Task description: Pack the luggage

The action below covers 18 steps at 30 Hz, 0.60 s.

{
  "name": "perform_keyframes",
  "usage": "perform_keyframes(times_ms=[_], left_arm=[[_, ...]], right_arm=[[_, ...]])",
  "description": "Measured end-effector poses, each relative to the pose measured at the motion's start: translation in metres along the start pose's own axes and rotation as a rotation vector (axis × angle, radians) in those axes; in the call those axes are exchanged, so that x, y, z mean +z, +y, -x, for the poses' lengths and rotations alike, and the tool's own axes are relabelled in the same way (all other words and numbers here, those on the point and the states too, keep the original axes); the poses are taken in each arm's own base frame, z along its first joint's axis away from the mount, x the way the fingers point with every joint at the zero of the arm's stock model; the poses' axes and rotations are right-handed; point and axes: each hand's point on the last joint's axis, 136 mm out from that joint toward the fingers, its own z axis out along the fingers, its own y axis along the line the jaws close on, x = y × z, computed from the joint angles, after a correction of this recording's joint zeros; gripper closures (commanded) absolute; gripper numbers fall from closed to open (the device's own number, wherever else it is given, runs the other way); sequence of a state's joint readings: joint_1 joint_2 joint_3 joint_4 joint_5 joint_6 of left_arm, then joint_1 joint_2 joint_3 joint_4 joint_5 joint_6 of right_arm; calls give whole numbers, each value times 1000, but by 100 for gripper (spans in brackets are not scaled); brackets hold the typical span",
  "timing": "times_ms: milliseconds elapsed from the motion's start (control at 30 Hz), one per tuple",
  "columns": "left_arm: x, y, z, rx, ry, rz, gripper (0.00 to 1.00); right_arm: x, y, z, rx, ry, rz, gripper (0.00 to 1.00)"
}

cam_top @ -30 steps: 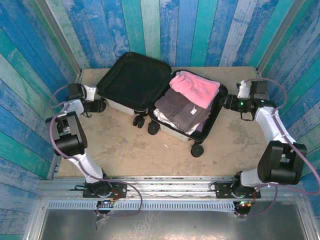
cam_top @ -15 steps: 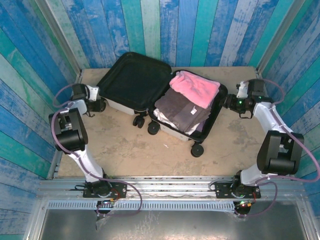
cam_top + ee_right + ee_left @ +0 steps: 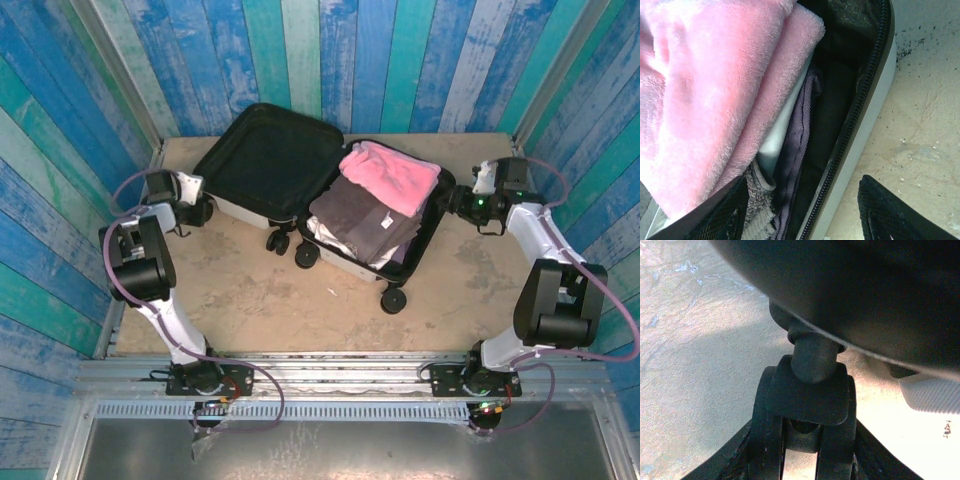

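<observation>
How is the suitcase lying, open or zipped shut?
Open. The suitcase lies spread in two halves: one shows bare black lining, the other holds folded clothes, a pink fleece among them.

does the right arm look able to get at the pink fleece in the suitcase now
Probably yes: the right tool straddles the rim of the open white hard-shell suitcase, jaws apart, and the folded fluffy pink fleece lies uncovered on top of the pile just inside it.

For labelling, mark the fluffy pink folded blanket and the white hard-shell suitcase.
Fluffy pink folded blanket point(image 3: 390, 175): top view, its middle.
White hard-shell suitcase point(image 3: 871, 112): right wrist view, shell edge.
</observation>
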<state>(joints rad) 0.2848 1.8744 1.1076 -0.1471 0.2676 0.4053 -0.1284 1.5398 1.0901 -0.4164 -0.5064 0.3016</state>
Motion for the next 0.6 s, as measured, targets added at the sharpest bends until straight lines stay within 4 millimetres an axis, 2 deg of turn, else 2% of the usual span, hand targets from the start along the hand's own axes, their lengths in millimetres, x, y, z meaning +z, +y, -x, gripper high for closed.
perform_keyframes(times_ms=[167, 300, 367, 467, 600], left_arm=[[-5, -3, -1, 31, -14, 55, 100], [-21, -12, -11, 42, -3, 106, 100], [-39, -18, -11, 47, -18, 135, 100], [-68, -23, -2, 59, -76, 173, 100], [-128, -32, 33, 92, -253, 235, 100]], right_arm=[[7, -5, -5, 36, 6, 5, 41], [20, -15, -12, 75, 35, -12, 42], [28, -21, -14, 94, 48, -20, 43], [37, -27, -16, 116, 59, -25, 43], [48, -32, -21, 131, 82, -28, 46]])
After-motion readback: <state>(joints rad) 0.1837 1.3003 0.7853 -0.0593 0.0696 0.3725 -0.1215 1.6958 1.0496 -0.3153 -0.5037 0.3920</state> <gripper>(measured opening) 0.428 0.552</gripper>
